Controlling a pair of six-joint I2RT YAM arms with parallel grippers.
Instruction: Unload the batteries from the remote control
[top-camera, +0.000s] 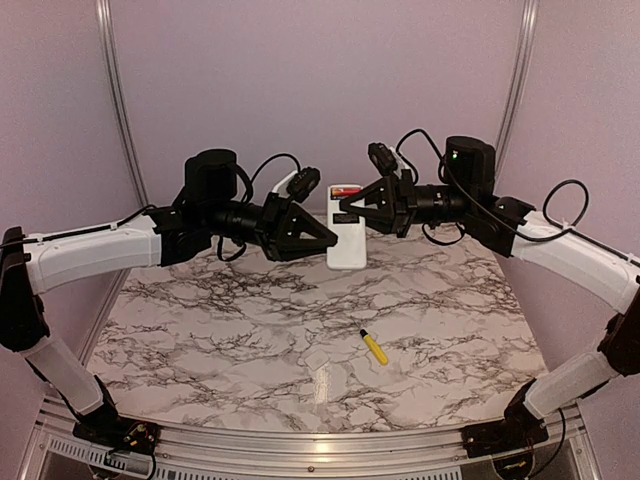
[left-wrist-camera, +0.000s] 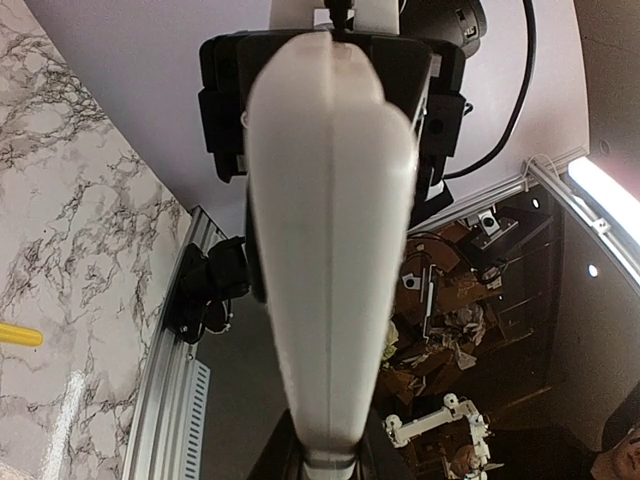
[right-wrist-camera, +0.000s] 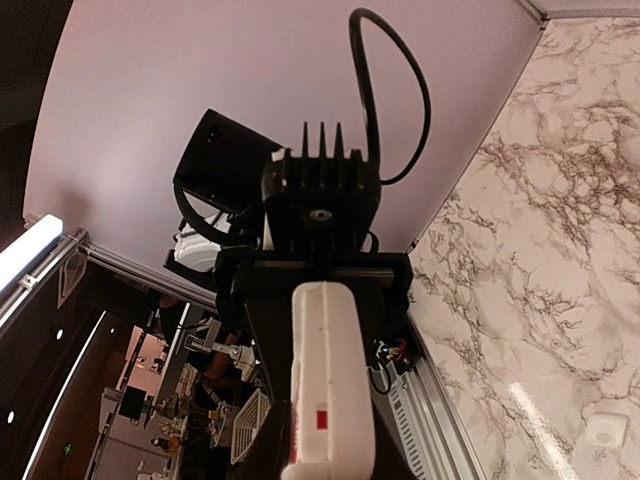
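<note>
Above the far table (top-camera: 250, 320), my right end effector grips the remote control (top-camera: 347, 252) upright, presumably steadying it; my left end effector, opening, is beside it.

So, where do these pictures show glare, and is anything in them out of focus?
Top external: even light, one pale glare patch on the table. Left wrist: the remote fills the frame and looks soft; a lamp strip burns white. Right wrist: a glare streak on the marble, a second strip blown out at the left edge.
</note>
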